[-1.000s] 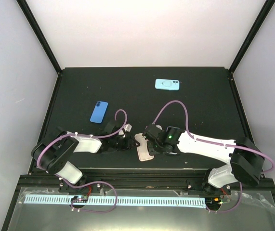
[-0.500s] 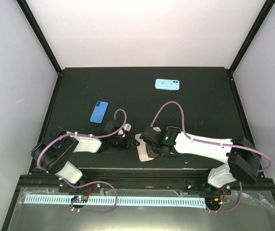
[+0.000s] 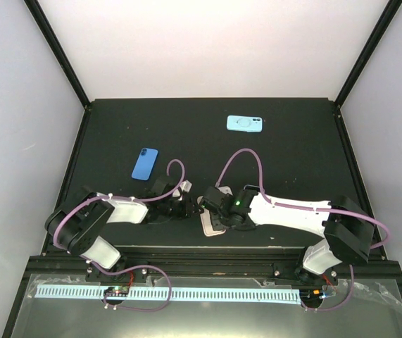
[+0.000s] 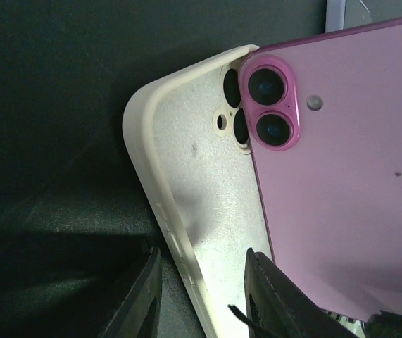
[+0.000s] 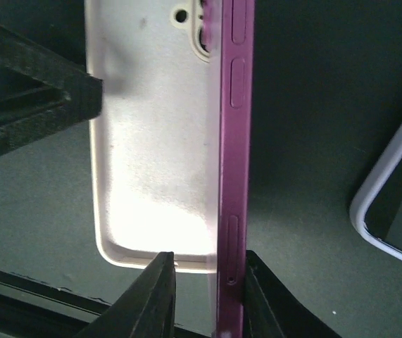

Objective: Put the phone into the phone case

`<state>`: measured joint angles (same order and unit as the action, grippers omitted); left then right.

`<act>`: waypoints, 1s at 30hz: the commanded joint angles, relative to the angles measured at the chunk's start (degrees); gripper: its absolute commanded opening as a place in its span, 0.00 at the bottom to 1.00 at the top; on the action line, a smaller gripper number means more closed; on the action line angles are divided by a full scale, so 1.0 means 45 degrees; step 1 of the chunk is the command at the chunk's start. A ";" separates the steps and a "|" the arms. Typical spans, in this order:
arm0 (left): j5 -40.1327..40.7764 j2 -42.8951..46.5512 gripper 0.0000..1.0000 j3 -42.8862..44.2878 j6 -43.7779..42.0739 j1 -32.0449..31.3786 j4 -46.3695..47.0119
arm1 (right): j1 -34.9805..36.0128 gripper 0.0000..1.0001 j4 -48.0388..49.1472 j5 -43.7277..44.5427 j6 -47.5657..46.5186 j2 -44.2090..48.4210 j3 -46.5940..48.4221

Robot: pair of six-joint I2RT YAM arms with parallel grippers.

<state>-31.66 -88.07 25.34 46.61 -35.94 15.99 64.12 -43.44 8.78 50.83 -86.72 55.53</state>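
The cream phone case (image 3: pixel 212 227) lies open side up near the front edge, between my two grippers. It also shows in the left wrist view (image 4: pixel 193 183) and the right wrist view (image 5: pixel 151 141). The pink phone (image 4: pixel 341 176) stands tilted on its long edge along the case's far side, camera end by the case's camera cut-out. My right gripper (image 5: pixel 208 257) is open around the phone's edge (image 5: pixel 233 141). The phone rests against one finger, with a gap to the other. My left gripper (image 4: pixel 202 255) is open and straddles the case's near rim.
A blue phone (image 3: pixel 144 163) lies at the left middle and a light blue case (image 3: pixel 245 124) at the back. A white-rimmed flat object (image 5: pixel 391 211) lies just right of the right gripper. The table's front edge runs close behind both grippers.
My right gripper has shifted a little to the left, toward the left gripper, bringing the phone over the case. The left arm has stayed still.
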 commanded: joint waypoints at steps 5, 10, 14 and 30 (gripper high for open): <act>0.0245 0.0638 0.35 -0.0002 -0.0453 0.0386 -0.0478 | 0.0097 0.26 0.1438 -0.0281 -0.0235 0.0286 0.0190; 0.0195 0.1062 0.35 -0.0085 -0.0470 0.0597 -0.0668 | 0.0106 0.26 0.1749 -0.0196 -0.0287 -0.0121 0.0179; 0.0314 0.1321 0.35 -0.0047 -0.0629 0.0722 -0.1050 | 0.0107 0.26 0.1993 -0.0232 -0.0315 -0.0694 0.0202; 0.0723 0.1927 0.37 -0.0162 -0.0679 0.0907 -0.1838 | 0.0097 0.33 0.3195 -0.0192 -0.0539 -0.0912 -0.0298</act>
<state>-29.47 -81.10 24.91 44.47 -32.29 8.97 64.58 -31.14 6.59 49.54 -91.48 55.42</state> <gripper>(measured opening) 0.356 0.302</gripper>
